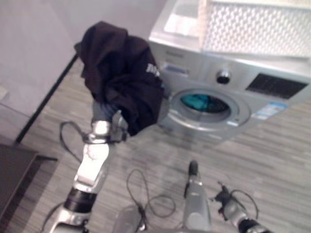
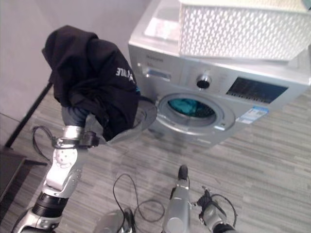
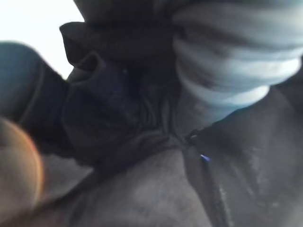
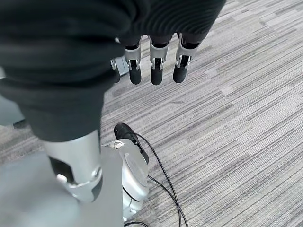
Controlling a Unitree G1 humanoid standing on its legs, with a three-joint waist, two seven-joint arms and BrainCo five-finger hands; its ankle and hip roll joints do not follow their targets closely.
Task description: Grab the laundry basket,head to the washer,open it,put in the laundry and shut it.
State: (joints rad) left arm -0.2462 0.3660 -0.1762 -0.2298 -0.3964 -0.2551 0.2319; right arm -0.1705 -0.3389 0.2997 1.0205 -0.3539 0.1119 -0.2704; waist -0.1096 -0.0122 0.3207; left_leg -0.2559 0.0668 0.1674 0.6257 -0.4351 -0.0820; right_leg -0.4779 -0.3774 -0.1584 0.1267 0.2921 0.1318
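A black garment [image 1: 124, 73] hangs draped over my raised left hand [image 2: 74, 116], just left of the washer's open door [image 2: 143, 119]. The cloth [image 3: 118, 118] wraps that hand in the left wrist view. The silver washer [image 1: 272, 104] stands ahead, and its round opening [image 1: 204, 103] shows teal laundry [image 2: 187, 107] inside the drum. A white perforated laundry basket [image 2: 238, 29] rests on top of the washer. My right hand [image 4: 151, 66] hangs low over the floor, open and holding nothing.
A dark low table [image 1: 14, 170] sits at the lower left. A black bar [image 1: 48, 97] slants along the wall to the left of the washer. Grey striped carpet [image 1: 272, 160] covers the floor in front of the machine.
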